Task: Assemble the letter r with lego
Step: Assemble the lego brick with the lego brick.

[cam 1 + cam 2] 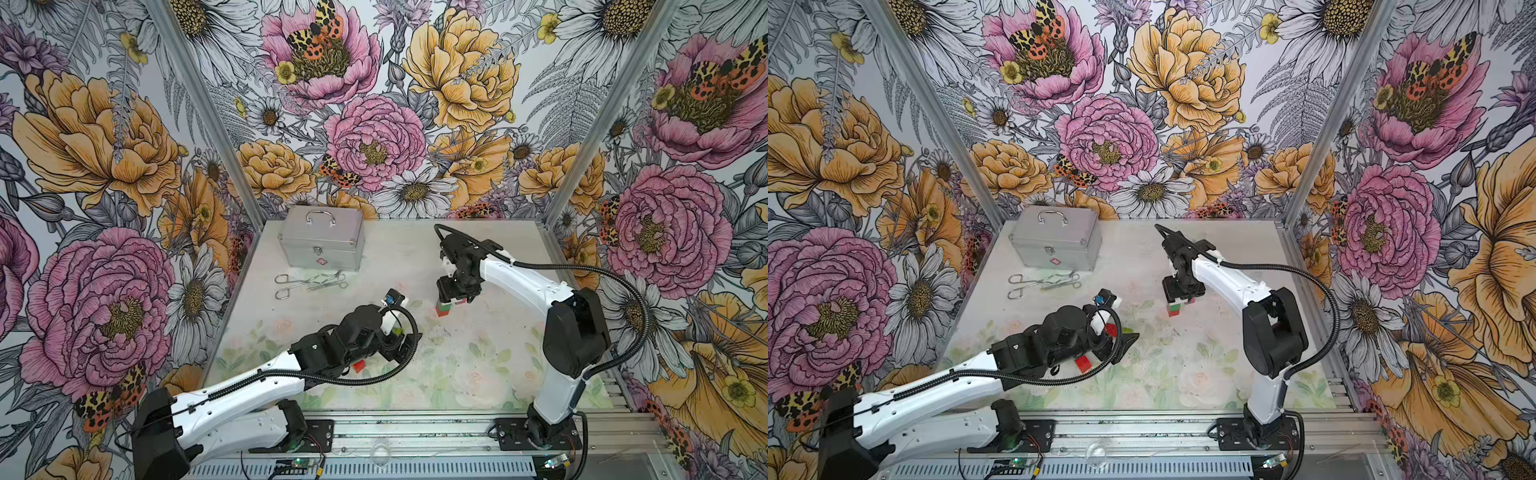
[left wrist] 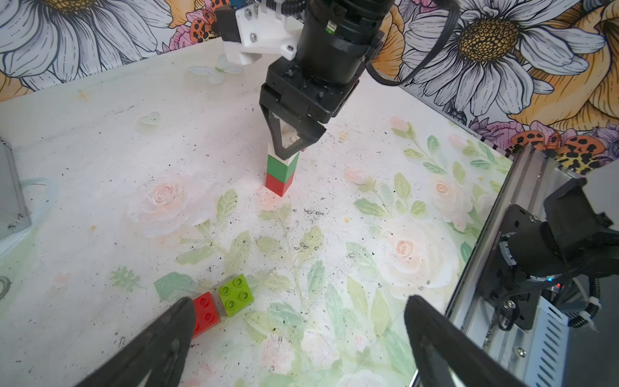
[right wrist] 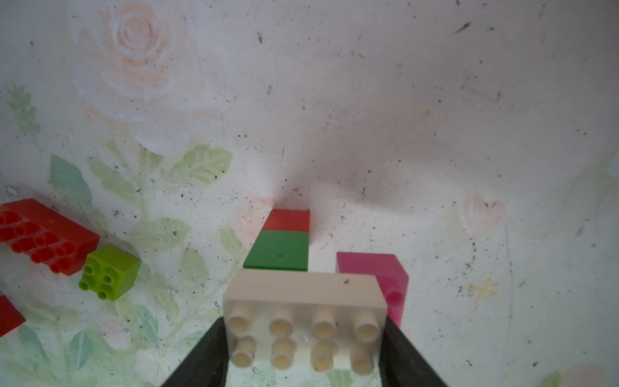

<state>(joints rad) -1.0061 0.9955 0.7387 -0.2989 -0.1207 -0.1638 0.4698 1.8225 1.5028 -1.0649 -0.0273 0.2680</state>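
Plainly, the right gripper (image 2: 288, 149) was clamped on the white brick (image 3: 303, 291), whose long axis ran from finger to finger. That brick sat directly beneath the jaws on the dark green brick (image 3: 278, 251), which stood on a red base brick (image 3: 289, 220). A pink brick (image 3: 375, 268) sat under the white one's other end.

The left gripper (image 2: 298, 301) stood wide apart and empty. The lime brick (image 2: 236, 295) and a loose red brick (image 2: 205, 311) lay side by side against one finger, not centred between the two. Both looked far nearer the left arm, so it would likely have to shift sideways before closing.
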